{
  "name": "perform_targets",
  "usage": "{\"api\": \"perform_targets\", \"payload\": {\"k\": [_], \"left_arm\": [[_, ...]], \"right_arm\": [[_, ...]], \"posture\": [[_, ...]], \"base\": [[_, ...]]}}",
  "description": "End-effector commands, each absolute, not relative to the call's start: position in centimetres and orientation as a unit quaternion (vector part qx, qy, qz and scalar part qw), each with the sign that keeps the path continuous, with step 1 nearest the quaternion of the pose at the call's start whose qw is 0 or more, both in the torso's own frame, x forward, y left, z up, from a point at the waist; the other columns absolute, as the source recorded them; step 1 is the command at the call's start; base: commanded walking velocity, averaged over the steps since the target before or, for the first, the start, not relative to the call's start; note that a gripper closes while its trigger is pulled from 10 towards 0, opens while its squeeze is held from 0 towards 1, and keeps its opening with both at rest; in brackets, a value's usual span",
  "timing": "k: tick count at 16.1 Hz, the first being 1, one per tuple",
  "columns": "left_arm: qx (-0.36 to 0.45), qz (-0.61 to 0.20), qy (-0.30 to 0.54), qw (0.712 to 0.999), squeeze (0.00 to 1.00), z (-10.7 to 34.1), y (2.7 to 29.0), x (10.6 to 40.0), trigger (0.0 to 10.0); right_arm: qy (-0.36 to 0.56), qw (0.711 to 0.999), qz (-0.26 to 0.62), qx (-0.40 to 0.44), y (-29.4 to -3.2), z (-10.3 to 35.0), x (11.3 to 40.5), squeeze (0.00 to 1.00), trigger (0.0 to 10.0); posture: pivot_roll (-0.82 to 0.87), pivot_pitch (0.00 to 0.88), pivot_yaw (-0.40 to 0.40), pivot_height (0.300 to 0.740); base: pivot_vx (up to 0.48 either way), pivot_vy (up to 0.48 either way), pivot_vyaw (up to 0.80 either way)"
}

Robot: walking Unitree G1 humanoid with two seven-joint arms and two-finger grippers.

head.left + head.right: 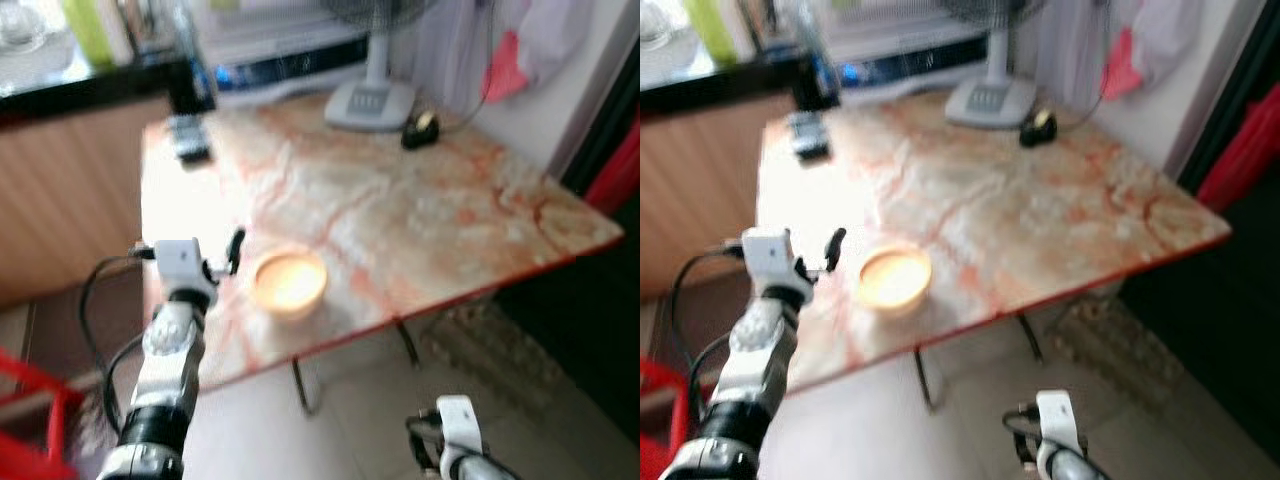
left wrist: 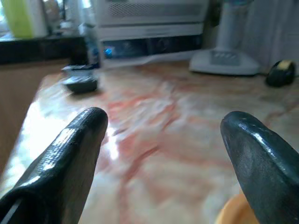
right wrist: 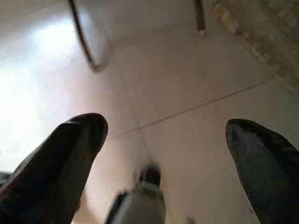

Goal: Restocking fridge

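The left gripper (image 2: 161,154) was held wide open and empty, over the near-left part of the table (image 1: 420,215), w/ the orange bowl (image 1: 290,283) just beside its right finger. The right gripper (image 3: 166,158) was hung low over the tiled floor (image 3: 187,79), also spread open, nothing held.

The bowl was judged light, rigid and smooth, prob. plastic, so slippery at the rim; contents could not be made out. A pinch across the rim wall, one finger inside and one outside, was judged the best hold, kept level.

The marbled tabletop looked glossy and hard, w/ strong glare at the left. Farther back a remote (image 1: 188,138), a fan base (image 1: 368,100) and a small dark object (image 1: 420,129) were seen.
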State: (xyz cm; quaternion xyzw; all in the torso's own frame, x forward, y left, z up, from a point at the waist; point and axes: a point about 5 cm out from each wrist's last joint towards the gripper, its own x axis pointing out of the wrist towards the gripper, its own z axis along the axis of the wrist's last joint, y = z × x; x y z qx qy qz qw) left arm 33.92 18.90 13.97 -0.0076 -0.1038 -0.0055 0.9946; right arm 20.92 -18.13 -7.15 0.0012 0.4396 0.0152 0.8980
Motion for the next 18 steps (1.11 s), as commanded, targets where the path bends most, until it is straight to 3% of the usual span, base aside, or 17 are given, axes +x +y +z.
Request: {"api": "perform_targets", "payload": {"k": [1,18], "left_arm": [[-0.02,-0.013,-0.093,0.995,0.0,13.41,18.32,33.73,10.0],[0.019,0.011,-0.092,0.996,0.0,12.82,18.61,32.88,10.0]], "right_arm": [[0.449,0.893,0.006,-0.002,-18.79,-7.44,20.26,0.0,10.0],[0.448,0.894,0.004,0.002,-18.47,-7.62,19.97,0.0,10.0]], "posture": [[0.0,0.0,0.036,0.74],[-0.01,0.0,0.067,0.74]], "base": [[0.0,0.0,0.0],[0.0,0.0,0.0]]}}
